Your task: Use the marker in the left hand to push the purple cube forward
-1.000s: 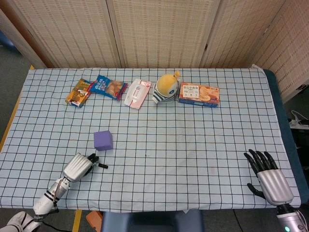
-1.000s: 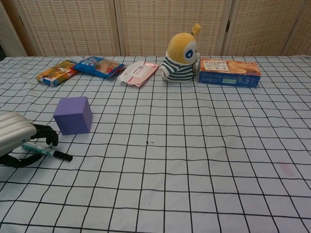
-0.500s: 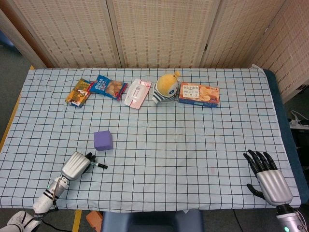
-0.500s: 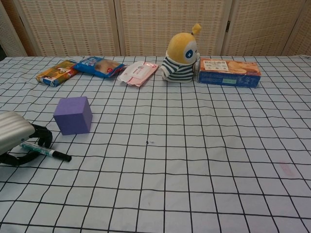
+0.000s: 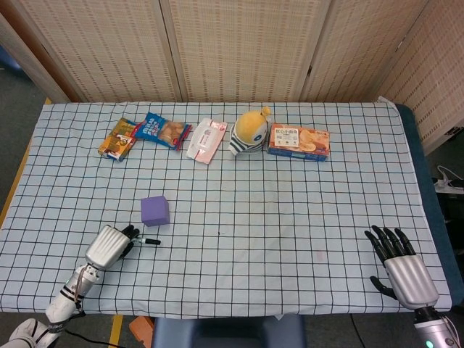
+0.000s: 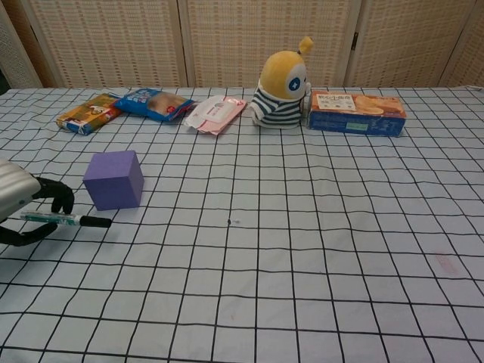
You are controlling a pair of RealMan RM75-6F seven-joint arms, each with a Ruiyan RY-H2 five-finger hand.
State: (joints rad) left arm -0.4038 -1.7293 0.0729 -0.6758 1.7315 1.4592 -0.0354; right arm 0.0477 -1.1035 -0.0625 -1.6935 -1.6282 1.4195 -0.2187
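Note:
The purple cube [image 5: 155,210] [image 6: 114,179] sits on the checked cloth, left of the middle. My left hand [image 5: 109,246] [image 6: 23,206] is at the near left and holds a marker [image 5: 147,241] [image 6: 66,220] in its curled fingers. The marker's black tip points right, just in front of the cube's near face and apart from it. My right hand [image 5: 402,268] is held open above the near right corner, fingers spread, holding nothing; the chest view does not show it.
Along the far side lie two snack packets [image 5: 117,138] [image 5: 164,130], a white and pink pack [image 5: 206,139], a yellow striped plush toy [image 5: 249,131] and an orange biscuit box [image 5: 299,142]. The checked table [image 5: 290,217] ends close to both hands.
My left hand has drawn back to the left and slightly up the table with the marker, whose tip now lies level and closer to the cube's near side. The cube and right hand have not moved.

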